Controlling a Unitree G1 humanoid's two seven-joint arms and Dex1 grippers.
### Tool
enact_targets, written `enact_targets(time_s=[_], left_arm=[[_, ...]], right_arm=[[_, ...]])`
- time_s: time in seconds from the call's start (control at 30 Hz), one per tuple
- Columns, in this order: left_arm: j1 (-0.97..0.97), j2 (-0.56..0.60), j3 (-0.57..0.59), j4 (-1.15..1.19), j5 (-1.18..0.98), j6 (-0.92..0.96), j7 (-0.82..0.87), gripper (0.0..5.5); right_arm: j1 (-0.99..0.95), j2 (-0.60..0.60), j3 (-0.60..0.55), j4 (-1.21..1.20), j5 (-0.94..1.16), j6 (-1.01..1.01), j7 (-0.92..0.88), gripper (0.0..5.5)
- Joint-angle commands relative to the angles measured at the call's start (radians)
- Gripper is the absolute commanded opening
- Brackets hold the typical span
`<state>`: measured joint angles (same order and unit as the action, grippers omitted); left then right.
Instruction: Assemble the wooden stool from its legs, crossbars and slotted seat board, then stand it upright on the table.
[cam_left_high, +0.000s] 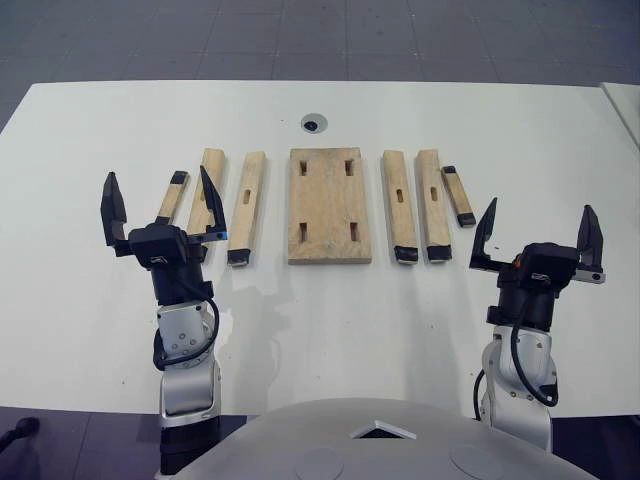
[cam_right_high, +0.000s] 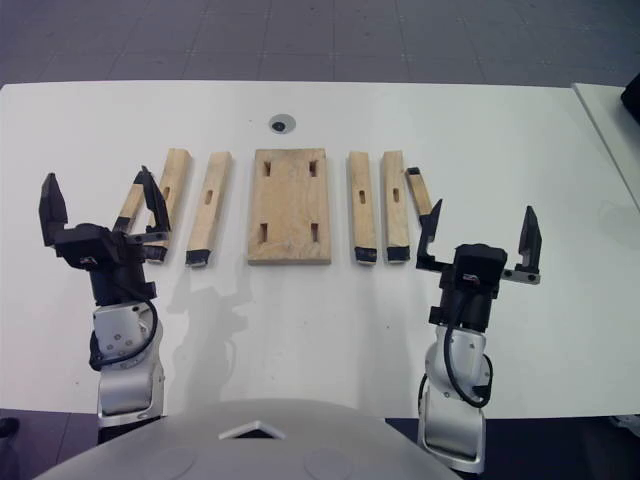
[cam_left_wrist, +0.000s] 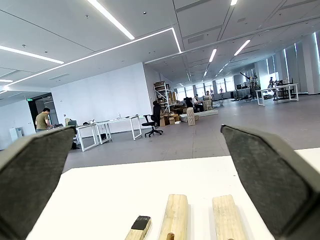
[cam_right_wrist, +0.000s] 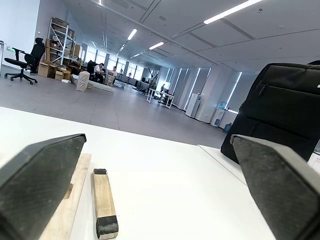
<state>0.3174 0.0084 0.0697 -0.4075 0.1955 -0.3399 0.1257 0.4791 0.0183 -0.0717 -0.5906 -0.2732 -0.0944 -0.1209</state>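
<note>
One seat board (cam_left_high: 329, 205) lies ahead, between left gripper (cam_left_high: 157, 177) and right gripper (cam_left_high: 540, 207).

The seat board (cam_left_high: 329, 205) and legs (cam_left_high: 247, 218) are pale matt wood, the table (cam_left_high: 120, 130) smooth matt white.

Open-plan office hall. Grey tiled floor (cam_left_high: 300, 30) lies beyond the white table (cam_left_high: 400, 330), which has a round cable port (cam_left_high: 314, 124) near its far edge. The white ceiling (cam_left_wrist: 165, 45) carries long strip lights (cam_left_wrist: 111, 20). A white wall (cam_left_wrist: 105, 95) stands behind desks (cam_left_wrist: 112, 125) and a black office chair (cam_left_wrist: 151, 126). A shelving rack (cam_right_wrist: 61, 35) holds boxes. Tall windows (cam_left_wrist: 295, 65) line the far end. A black bag (cam_right_wrist: 280, 117) rests on a neighbouring table.
</note>
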Motion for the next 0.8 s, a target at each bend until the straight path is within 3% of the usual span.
enact_targets(time_s=[0.03, 0.17, 0.27, 0.43, 0.8], left_arm=[[-0.002, -0.012, -0.006, 0.004, 0.004, 0.005, 0.010, 5.38], [-0.031, -0.008, -0.017, 0.031, 0.010, 0.002, 0.007, 5.38], [-0.120, 0.032, -0.083, 0.171, -0.054, 0.071, -0.121, 5.38], [-0.225, 0.022, -0.092, 0.279, -0.146, 0.164, -0.185, 5.38], [-0.211, 0.017, -0.086, 0.211, -0.125, 0.222, -0.146, 5.38]], right_arm=[[-0.012, -0.009, -0.014, 0.014, 0.011, 0.000, 0.002, 5.40], [-0.035, -0.016, -0.022, 0.022, 0.039, 0.043, 0.024, 5.40], [-0.171, -0.058, -0.027, 0.110, 0.142, 0.146, 0.116, 5.40], [-0.329, -0.071, 0.037, 0.245, 0.183, 0.210, 0.186, 5.40], [-0.339, -0.079, 0.067, 0.188, 0.139, 0.265, 0.162, 5.40]])
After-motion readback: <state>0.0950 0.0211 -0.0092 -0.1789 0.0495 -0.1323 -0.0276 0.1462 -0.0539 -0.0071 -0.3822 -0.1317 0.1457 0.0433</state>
